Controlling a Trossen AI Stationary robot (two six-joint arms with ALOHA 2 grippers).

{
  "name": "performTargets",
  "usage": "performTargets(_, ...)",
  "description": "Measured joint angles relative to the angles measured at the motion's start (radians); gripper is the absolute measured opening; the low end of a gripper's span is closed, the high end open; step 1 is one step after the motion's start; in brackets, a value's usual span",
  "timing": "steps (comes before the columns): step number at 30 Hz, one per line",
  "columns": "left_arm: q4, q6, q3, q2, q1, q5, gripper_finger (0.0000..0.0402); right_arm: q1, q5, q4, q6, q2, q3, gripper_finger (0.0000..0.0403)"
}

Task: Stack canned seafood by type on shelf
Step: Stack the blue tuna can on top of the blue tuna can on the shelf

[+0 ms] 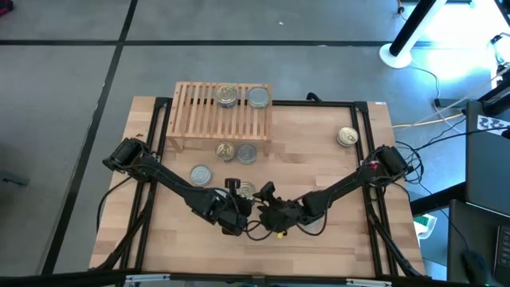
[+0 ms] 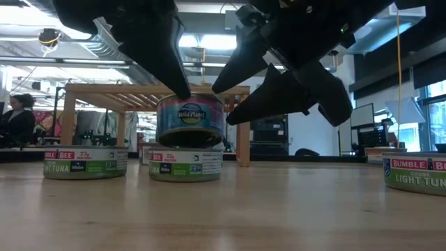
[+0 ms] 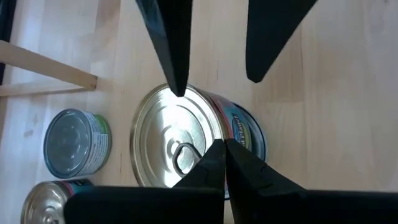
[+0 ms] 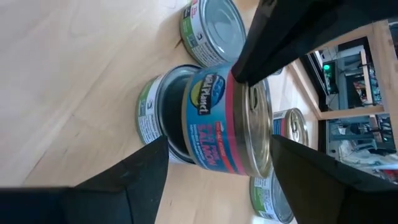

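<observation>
A blue-labelled can [image 2: 190, 120] with a gold lid stands upright over a green-labelled can [image 2: 185, 164] at the table's middle, between both grippers. My left gripper [image 3: 222, 148] is shut, its tip at the lid. My right gripper [image 4: 221, 142] is open, one finger up at the lid's rim, the other lower beside the can's wall. The shelf [image 1: 219, 119] at the far side carries a gold-lidded can [image 1: 227, 96] and a silver-lidded can [image 1: 258, 98] on its slats. My left gripper's shut fingertips [image 2: 184, 93] meet the blue can's gold lid [image 3: 180, 130] near the pull tab, slanting down from the table's left. The can stays upright above the green-labelled can. My right gripper's upper fingertip [image 3: 177, 90] stands at the lid's far rim; whether it touches, I cannot tell.
A gold-lidded can [image 1: 225, 150] and a silver-lidded can [image 1: 246, 153] stand just in front of the shelf. Another silver-lidded can [image 1: 200, 174] is left of the grippers, and a gold-lidded one [image 1: 347, 137] is at the far right. Bare wood lies along the near edge.
</observation>
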Motion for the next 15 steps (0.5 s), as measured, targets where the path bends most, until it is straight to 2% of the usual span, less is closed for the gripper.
performTargets(9,0.004,-0.009,0.0,0.0,0.0,0.014,0.0,0.0,0.126,0.051,-0.021,0.068,0.0,0.0275)
performTargets(15,0.008,-0.011,0.0,0.0,0.0,0.015,0.0,0.0,0.143,0.06,-0.024,0.073,0.0,0.0275)
